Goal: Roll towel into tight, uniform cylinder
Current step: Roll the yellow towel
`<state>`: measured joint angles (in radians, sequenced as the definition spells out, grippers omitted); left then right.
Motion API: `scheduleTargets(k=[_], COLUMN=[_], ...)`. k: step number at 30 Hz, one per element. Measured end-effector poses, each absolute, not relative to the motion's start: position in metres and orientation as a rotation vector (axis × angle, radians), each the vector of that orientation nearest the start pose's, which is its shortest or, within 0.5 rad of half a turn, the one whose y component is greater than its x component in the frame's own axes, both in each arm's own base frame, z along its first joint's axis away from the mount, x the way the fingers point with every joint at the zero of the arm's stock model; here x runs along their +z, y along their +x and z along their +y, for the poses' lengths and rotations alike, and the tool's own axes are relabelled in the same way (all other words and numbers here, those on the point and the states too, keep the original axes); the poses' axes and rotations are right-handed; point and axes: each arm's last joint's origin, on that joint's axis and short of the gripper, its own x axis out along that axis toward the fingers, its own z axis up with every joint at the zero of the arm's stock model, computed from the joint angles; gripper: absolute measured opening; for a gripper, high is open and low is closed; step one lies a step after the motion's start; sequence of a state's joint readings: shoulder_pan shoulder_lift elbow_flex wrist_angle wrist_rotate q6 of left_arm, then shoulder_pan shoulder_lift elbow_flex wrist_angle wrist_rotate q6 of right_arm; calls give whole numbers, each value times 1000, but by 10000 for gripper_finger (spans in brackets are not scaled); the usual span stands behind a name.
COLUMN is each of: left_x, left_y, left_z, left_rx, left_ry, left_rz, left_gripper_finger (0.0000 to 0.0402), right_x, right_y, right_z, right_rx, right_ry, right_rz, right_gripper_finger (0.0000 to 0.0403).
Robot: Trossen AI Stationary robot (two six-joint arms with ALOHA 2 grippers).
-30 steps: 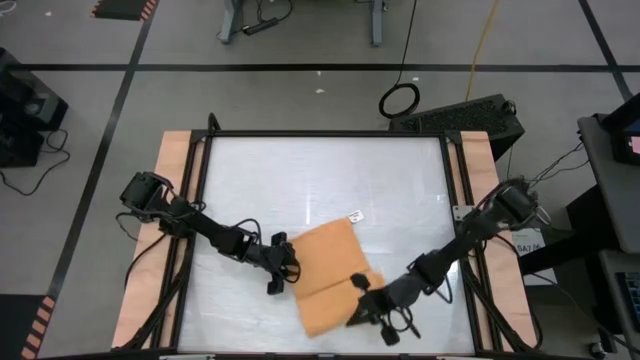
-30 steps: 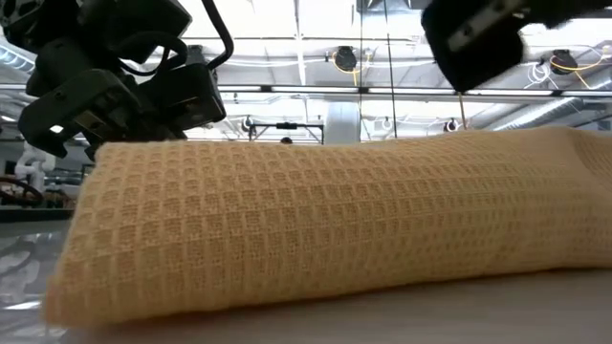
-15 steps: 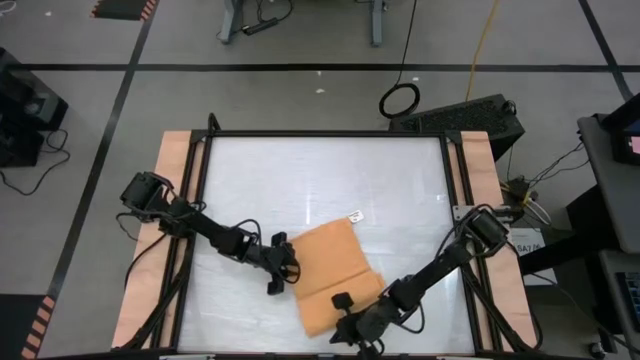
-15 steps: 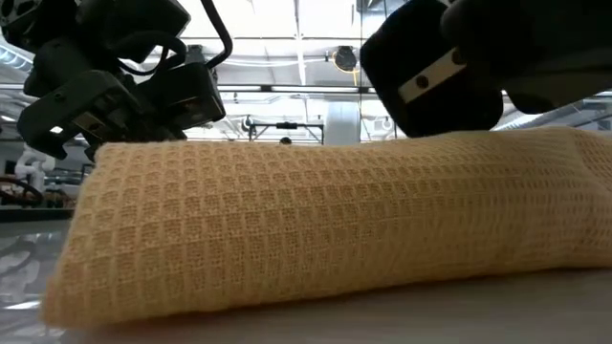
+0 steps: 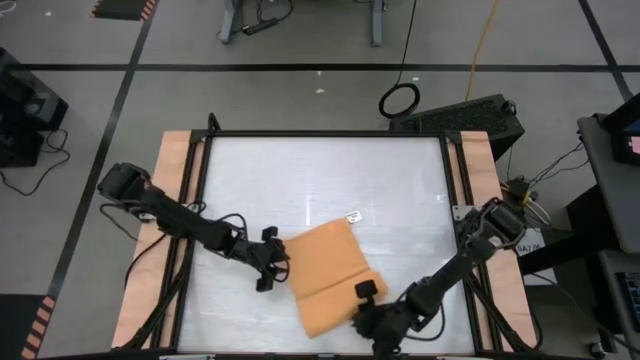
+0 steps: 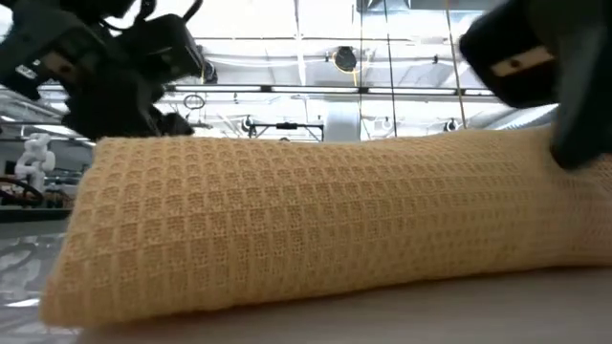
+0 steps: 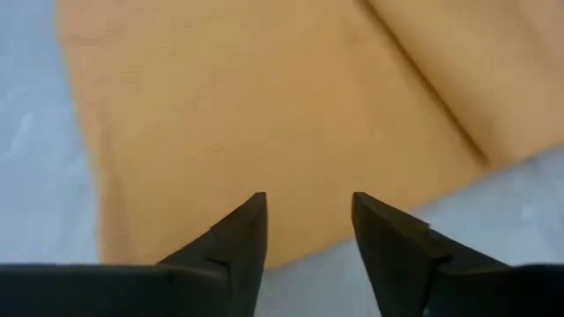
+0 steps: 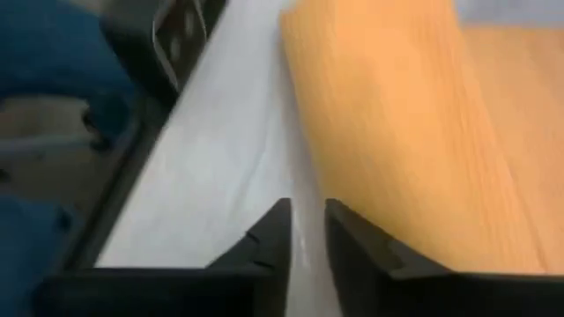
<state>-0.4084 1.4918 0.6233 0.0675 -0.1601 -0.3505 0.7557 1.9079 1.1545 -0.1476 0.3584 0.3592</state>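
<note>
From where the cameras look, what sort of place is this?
Probably a robotics lab or workshop: a framed work table on a grey floor marked with black tape lines, loose cables and equipment stands around it, and exposed ceiling lights.

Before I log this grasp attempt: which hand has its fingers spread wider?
The left hand, at the towel's left edge: a clear gap shows between its fingers. The right hand, near the front-right corner, shows only a narrow slit.
</note>
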Motion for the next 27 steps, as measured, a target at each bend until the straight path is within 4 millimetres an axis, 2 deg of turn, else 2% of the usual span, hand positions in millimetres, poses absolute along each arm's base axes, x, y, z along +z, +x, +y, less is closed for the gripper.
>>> scheduleTargets(k=[3, 5, 10, 14, 19, 27], left_x=[161, 171, 190, 182, 167, 161], left_y=[245, 242, 235, 230, 237, 263], left_z=[-102, -109, -151, -183, -213, -235], left_rx=[-80, -107, -231, -241, -209, -159], left_ry=[-139, -173, -176, -136, -96, -22], left_rz=[772, 715, 481, 352, 298, 278], left_gripper_finger=[205, 228, 254, 256, 256, 256], right_x=[151, 150, 155, 155, 154, 151], right_y=[274, 267, 254, 253, 263, 289], right_z=[260, 263, 269, 267, 257, 227], right_rx=[192, 165, 102, 66, 57, 62], right_ry=[-207, -252, -383, -454, -436, -372], right_rz=[879, 880, 813, 790, 826, 912], right_gripper_finger=[106, 141, 223, 273, 290, 290])
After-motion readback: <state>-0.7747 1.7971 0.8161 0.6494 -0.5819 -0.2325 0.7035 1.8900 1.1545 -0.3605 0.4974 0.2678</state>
